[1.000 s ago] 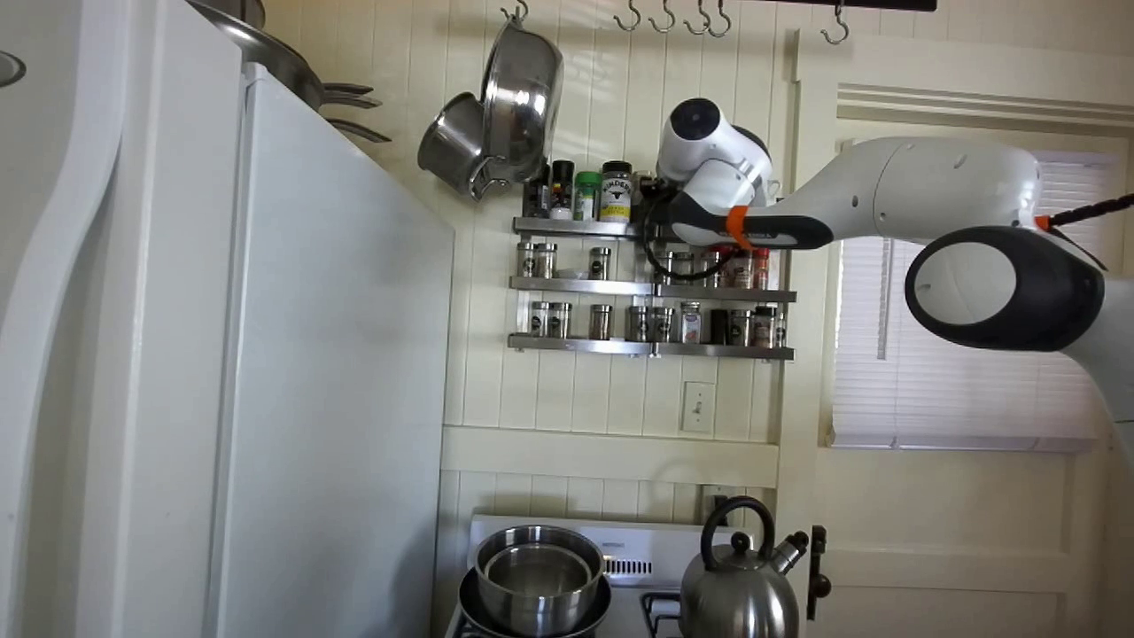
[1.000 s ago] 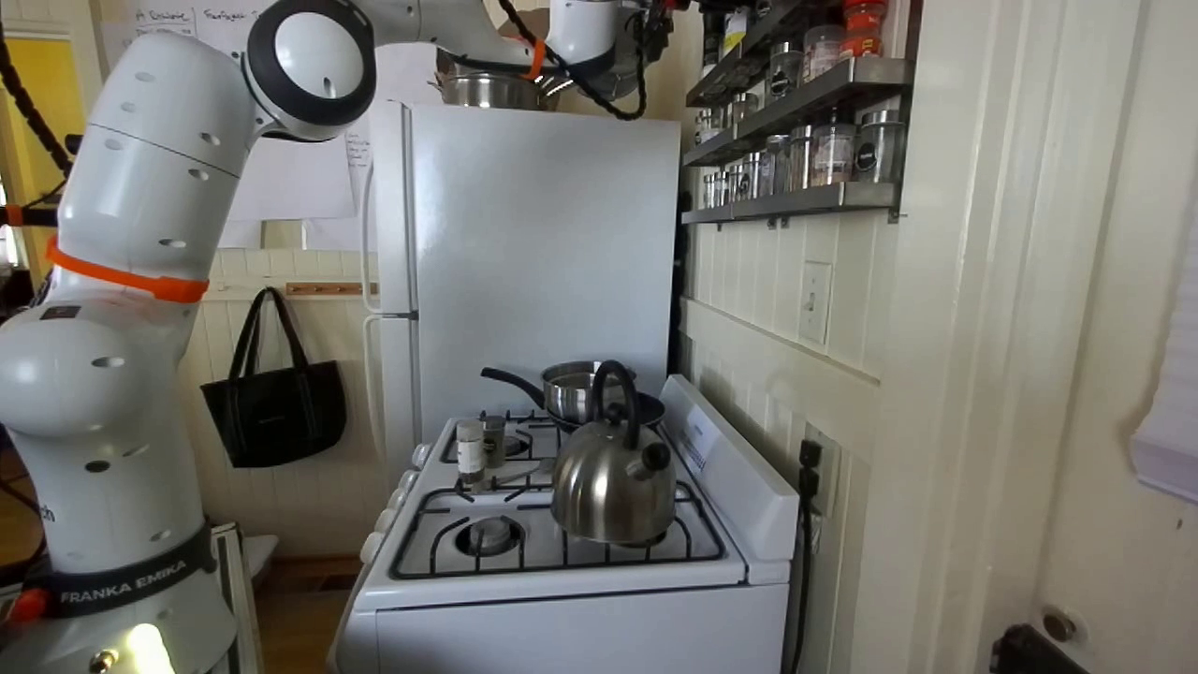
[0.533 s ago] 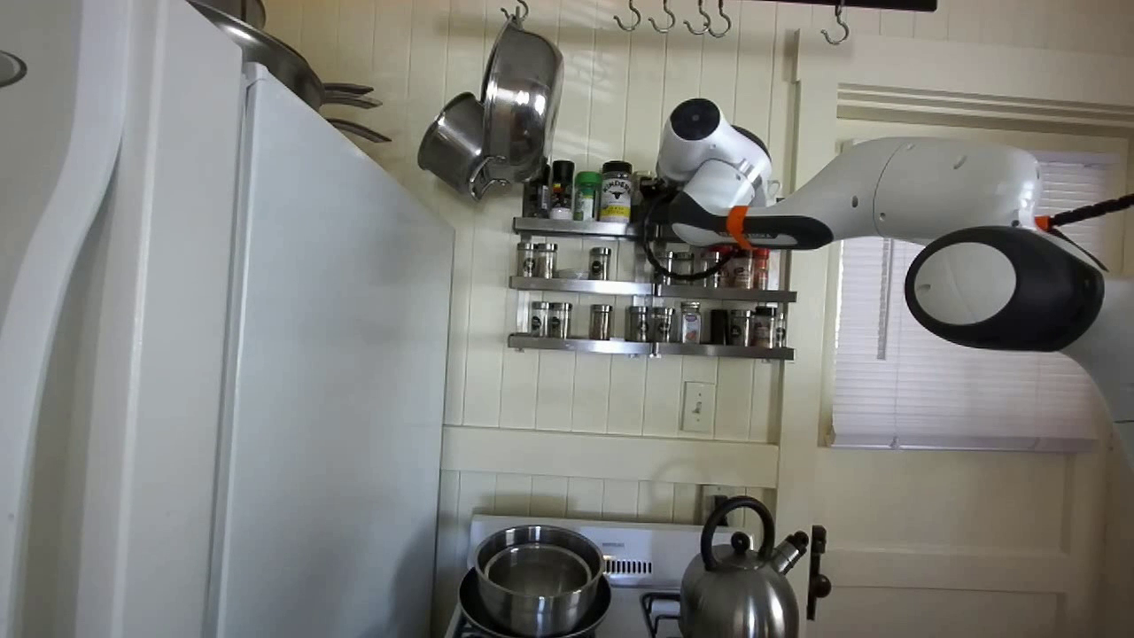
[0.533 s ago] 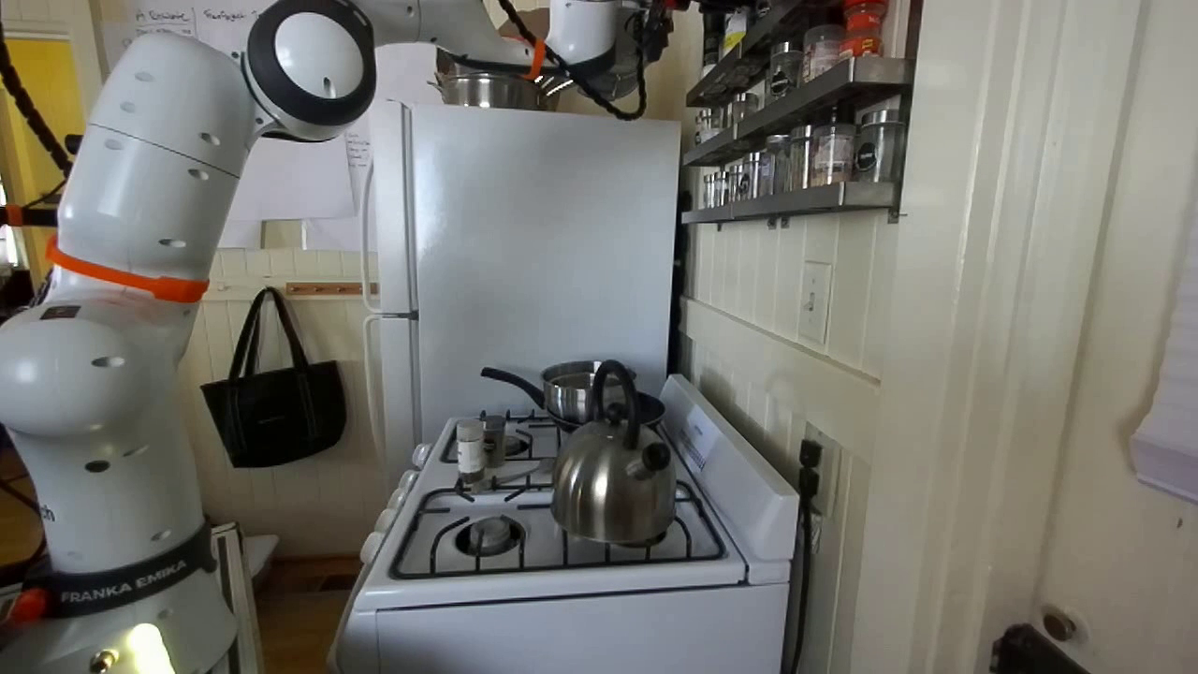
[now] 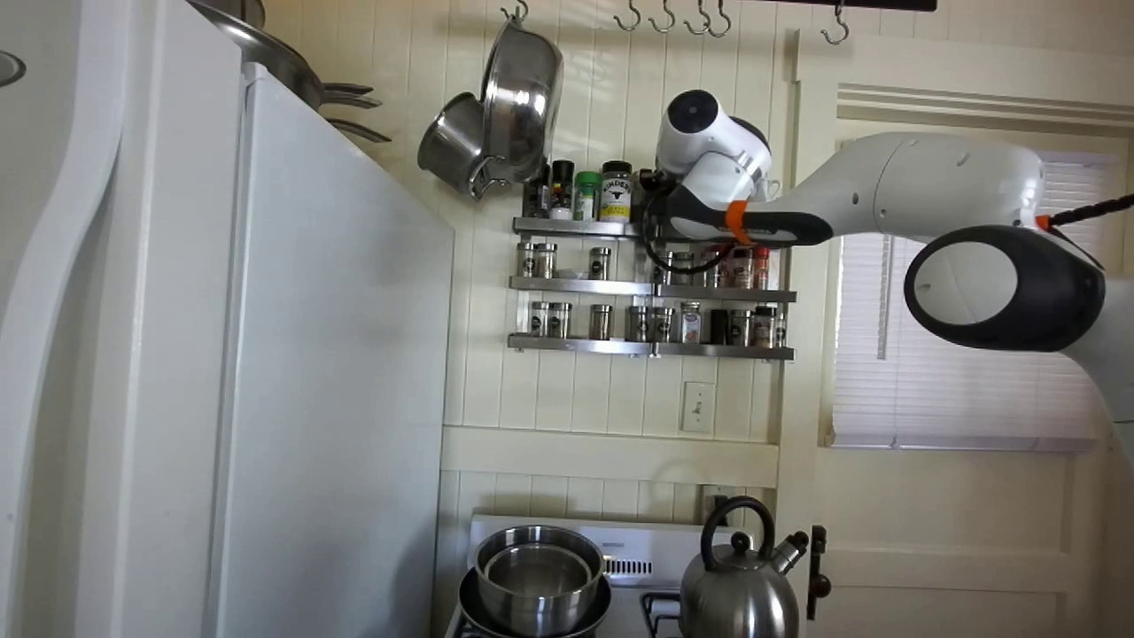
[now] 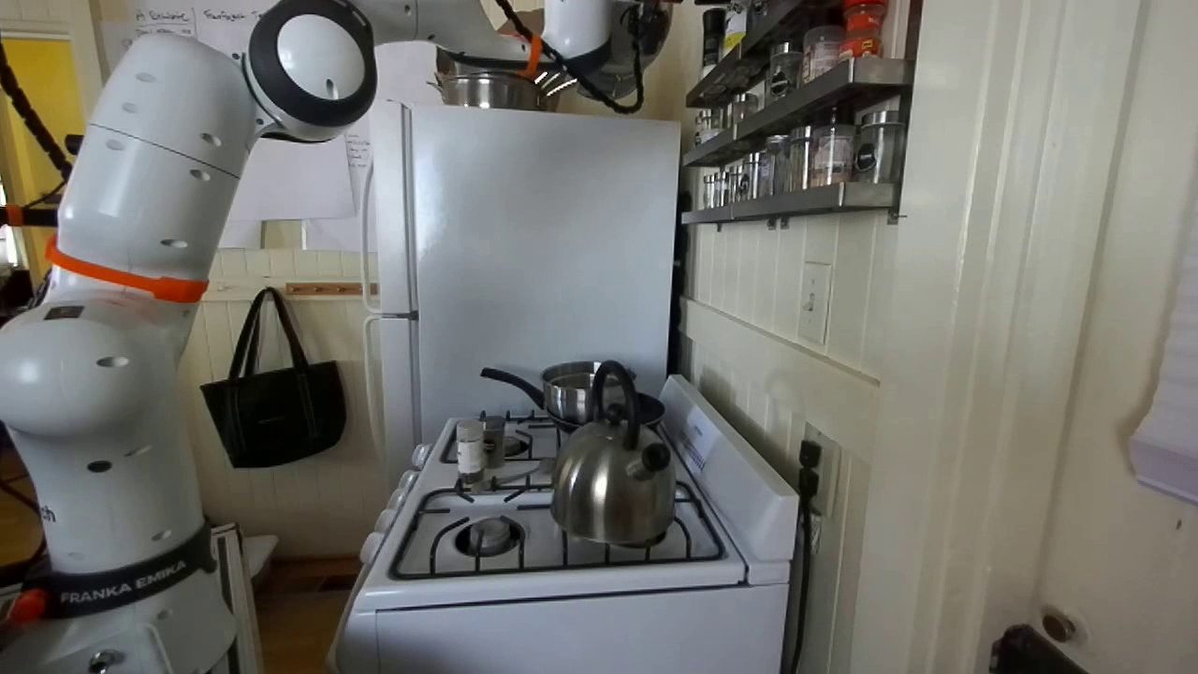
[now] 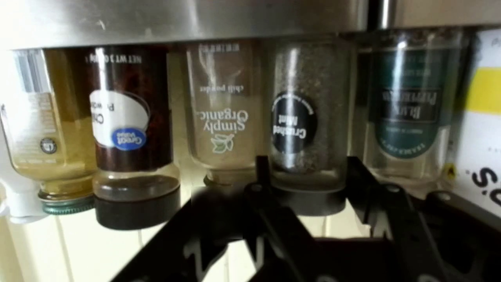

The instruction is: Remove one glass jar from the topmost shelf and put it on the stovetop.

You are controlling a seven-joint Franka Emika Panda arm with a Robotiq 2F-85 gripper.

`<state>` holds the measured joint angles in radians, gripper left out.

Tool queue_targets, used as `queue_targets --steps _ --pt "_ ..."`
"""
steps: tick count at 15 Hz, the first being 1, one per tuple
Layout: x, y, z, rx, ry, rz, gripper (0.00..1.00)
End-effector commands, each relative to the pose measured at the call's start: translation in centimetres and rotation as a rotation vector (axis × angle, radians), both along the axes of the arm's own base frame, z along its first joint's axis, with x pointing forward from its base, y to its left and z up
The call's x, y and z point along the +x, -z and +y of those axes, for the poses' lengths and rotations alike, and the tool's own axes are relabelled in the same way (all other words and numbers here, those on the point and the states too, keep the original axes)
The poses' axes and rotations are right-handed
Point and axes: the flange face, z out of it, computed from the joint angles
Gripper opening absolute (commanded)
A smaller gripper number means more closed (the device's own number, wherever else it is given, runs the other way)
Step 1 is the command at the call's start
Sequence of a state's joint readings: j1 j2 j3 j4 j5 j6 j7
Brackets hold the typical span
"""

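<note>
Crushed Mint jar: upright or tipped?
Upright: the wrist view is upside down, and in it the Crushed Mint jar is roughly parallel to the Simply Organic jar, its lid pointing away from the topmost shelf.

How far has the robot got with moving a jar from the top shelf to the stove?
Done: the reach; the gripper is up at the topmost shelf. In hand: the Crushed Mint jar, clasped from both sides in the wrist view; whether it's lifted, I can't tell. Left: the trip down to the stovetop, since the jar is at the shelf.
</note>
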<state>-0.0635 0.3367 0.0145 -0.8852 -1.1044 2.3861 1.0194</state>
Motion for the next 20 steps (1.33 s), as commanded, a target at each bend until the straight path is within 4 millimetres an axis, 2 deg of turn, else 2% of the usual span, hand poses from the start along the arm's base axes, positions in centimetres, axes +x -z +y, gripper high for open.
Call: queue_targets --steps 1,6,11,16,20 --pt "-0.9 -1.9 1.4 -0.012 0.026 -0.042 0.25" --pt "-1.8 -2.9 2.3 -0.036 0.065 -0.019 0.25" --pt "-4.6 -5.0 3.5 0.003 0.038 0.039 0.25" --pt "-7.9 -6.4 6.0 0.109 -0.166 0.149 0.25" --pt "-10.7 -5.5 6.9 0.174 -0.273 0.274 0.25"
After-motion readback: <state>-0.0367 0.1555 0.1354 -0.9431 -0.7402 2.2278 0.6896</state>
